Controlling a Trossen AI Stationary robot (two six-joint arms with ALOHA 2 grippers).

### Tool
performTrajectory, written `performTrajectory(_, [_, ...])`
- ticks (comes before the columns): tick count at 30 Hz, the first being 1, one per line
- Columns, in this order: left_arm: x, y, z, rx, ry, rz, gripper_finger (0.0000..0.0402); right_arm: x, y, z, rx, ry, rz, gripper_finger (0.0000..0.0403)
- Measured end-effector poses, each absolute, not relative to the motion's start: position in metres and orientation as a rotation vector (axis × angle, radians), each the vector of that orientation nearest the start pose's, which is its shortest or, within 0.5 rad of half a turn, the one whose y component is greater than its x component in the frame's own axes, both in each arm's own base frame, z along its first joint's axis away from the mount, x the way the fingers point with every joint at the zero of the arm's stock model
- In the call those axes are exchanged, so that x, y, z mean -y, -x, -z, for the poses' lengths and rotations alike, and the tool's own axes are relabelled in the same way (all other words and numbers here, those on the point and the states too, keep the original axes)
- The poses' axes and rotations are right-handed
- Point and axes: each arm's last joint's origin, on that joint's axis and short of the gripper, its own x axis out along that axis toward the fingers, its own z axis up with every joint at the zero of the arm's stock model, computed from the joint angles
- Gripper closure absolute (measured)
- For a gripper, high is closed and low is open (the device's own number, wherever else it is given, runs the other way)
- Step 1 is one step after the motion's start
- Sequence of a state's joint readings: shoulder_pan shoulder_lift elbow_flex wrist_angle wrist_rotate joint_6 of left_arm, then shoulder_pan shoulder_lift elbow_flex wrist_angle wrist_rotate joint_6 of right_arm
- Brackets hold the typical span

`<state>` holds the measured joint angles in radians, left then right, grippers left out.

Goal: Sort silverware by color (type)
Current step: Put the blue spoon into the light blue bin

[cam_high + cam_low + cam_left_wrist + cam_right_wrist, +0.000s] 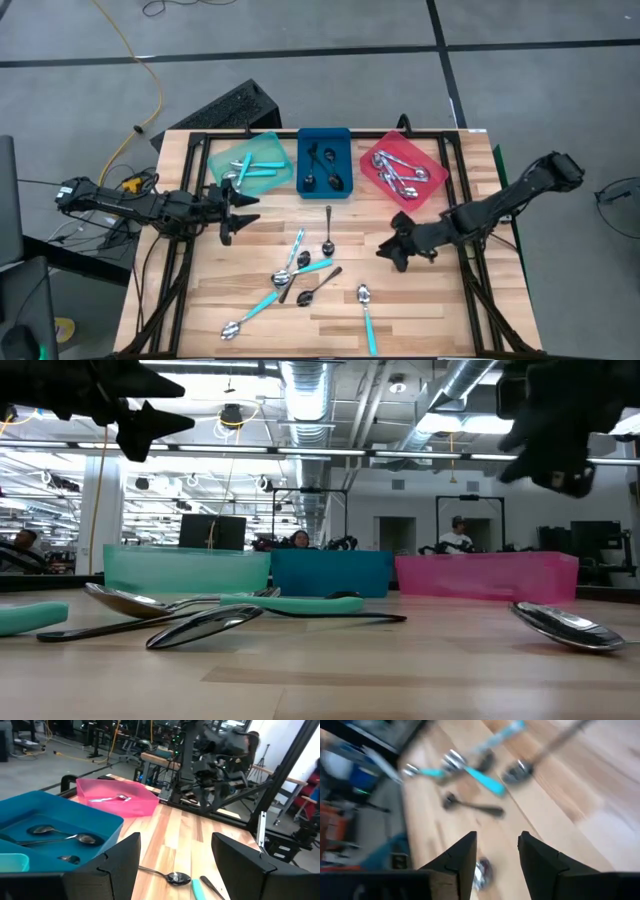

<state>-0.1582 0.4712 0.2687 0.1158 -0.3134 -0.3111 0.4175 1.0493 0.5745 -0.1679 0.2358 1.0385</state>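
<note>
Each tray holds some spoons; about seven spoons remain on the worktop. Both grippers, left and right, hover open-fingered, empty.

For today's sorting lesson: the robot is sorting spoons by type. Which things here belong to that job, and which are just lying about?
Part of the job:
- loose spoons on the table
- spoons already sorted
- teal tray, blue tray, red tray
- left gripper and right gripper, both open

Just lying about:
- yellow cable on the floor
- black box
</note>
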Motion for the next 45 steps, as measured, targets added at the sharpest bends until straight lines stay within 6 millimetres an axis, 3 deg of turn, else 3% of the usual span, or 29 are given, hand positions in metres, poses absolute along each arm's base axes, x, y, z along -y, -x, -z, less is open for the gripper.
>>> performTrajectory(9, [0.012, -0.131, -0.224, -0.064, 0.288, -0.175, 0.0173, -0.112, -0.213, -0.222, -0.897, -0.932, 0.407, 0.0243])
performTrajectory(25, [0.012, -0.131, -0.223, -0.079, 0.276, -0.178, 0.0173, -0.180, -0.269, -0.210, -1.051, -0.955, 0.437, 0.0243])
performTrajectory(36, [0.012, -0.131, -0.222, -0.084, 0.272, -0.178, 0.0173, -0.212, -0.285, -0.187, -1.167, -0.972, 0.541, 0.0243])
performTrajectory(45, [0.012, -0.131, -0.222, -0.089, 0.263, -0.180, 0.0173, -0.224, -0.294, -0.179, -1.183, -0.999, 0.589, 0.0243])
